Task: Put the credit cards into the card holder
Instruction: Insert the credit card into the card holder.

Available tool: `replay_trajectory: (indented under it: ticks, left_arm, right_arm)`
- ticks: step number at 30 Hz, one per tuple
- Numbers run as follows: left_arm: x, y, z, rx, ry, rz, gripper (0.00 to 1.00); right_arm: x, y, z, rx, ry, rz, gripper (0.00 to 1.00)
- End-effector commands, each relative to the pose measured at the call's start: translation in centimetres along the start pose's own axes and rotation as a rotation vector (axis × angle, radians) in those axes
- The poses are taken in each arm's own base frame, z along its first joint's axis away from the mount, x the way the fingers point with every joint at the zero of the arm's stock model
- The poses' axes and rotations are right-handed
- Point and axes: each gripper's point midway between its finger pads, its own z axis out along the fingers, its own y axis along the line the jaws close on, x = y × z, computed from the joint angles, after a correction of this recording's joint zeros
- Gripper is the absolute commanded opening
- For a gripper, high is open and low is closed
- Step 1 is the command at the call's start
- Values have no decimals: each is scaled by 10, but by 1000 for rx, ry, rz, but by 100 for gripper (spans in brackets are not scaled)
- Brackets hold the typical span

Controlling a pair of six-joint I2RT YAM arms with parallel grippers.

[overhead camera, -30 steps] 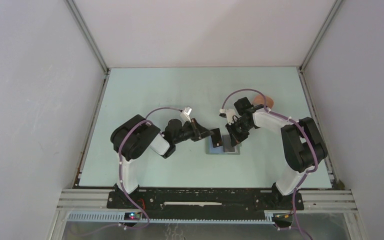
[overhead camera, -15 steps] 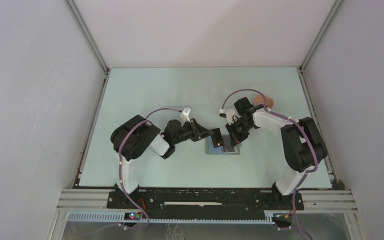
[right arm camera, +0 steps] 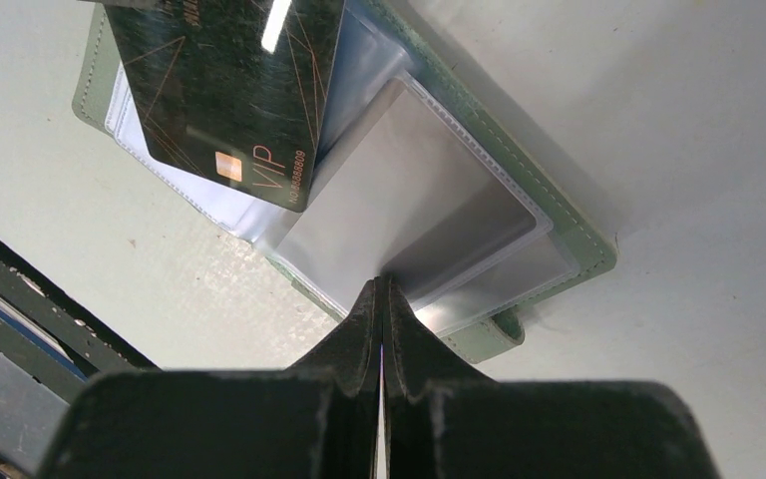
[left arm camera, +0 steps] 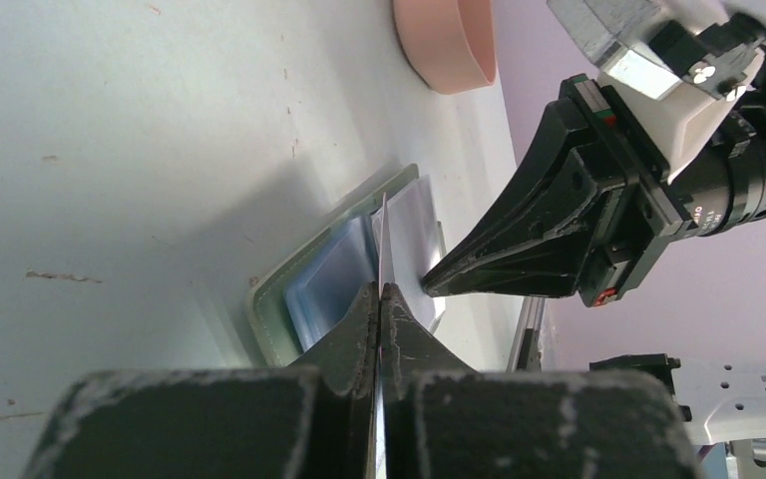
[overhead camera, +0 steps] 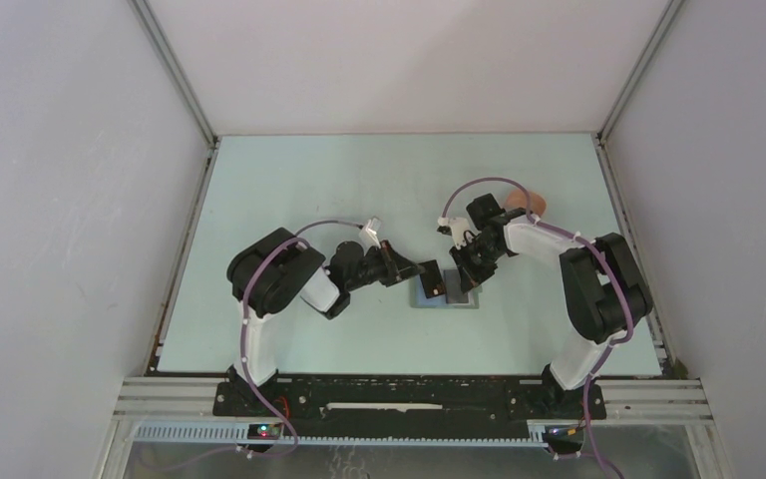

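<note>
The black card point(right arm camera: 229, 90), pinched in the left hand point(left arm camera: 380, 289), is poised over the card holder point(right arm camera: 578, 249) sleeve point(right arm camera: 409, 190) beside the one at the right hand's fingertips.

The black card point(right arm camera: 229, 90) has a glossy plastic face which catches the light, while the card holder point(right arm camera: 583, 249) has a matt grey-green cover, like soft leather or an imitation of it, with a stitched border. Its inner sleeves point(right arm camera: 409, 190) are of clear, shiny plastic film, a little wrinkled. The fingers of the left gripper point(left arm camera: 379, 294) are black matt plastic with a grainy surface, the pink tray point(left arm camera: 449, 50) looks smooth, and the table point(left arm camera: 110, 150) is matt with small scuffs.
</note>
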Motion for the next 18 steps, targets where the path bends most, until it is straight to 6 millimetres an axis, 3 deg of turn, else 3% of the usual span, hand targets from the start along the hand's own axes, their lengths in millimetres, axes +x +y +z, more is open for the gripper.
replay_trajectory:
  ticks: [1,18]
  left_arm:
    - [-3,-3,6,13,-14,28,0]
    - [10,-3,10,-7,18,38,0]
  right_arm:
    - [-7,-4,-1,21,-1,-13,1]
    - [-8,-3,-1,13,-3,-12,1]
